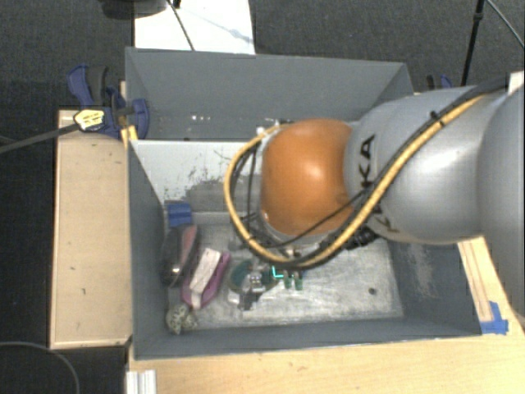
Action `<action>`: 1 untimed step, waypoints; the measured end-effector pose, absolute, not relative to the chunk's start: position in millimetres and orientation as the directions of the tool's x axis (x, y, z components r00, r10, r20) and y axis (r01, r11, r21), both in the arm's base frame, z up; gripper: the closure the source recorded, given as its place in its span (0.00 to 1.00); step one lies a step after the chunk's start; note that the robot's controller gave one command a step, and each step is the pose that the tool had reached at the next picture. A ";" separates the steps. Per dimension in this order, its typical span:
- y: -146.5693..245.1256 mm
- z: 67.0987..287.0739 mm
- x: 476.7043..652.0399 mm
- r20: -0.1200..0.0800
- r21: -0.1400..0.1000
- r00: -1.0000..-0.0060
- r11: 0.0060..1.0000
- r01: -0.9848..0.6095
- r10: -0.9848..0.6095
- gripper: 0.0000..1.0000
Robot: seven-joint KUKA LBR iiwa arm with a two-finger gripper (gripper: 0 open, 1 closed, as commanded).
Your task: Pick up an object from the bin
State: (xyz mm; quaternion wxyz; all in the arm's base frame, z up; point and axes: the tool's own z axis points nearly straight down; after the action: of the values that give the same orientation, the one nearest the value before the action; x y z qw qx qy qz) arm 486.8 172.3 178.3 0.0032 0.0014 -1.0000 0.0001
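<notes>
teal-green thing (240, 276) lies on the scuffed grey floor of the bin (361, 295), front left beside a purple-pink piece (205, 273), the gripper (267, 281) just over it, clenched or released i cannot tell, dark carpet (49, 23) around.

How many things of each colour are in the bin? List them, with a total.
Blue block: 1
Dark oblong: 1
Pink piece: 1
White-purple packet: 1
Speckled lump: 1
Teal thing: 1
Total: 6 in sight; the arm may hide more.
</notes>
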 end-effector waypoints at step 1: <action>127.0 71.4 495.7 -0.012 0.003 -0.985 0.986 -0.169 -0.169 0.00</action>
State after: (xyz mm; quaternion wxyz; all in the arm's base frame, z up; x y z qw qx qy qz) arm 495.7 127.0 71.4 -0.0056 0.0850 -0.9964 -0.0021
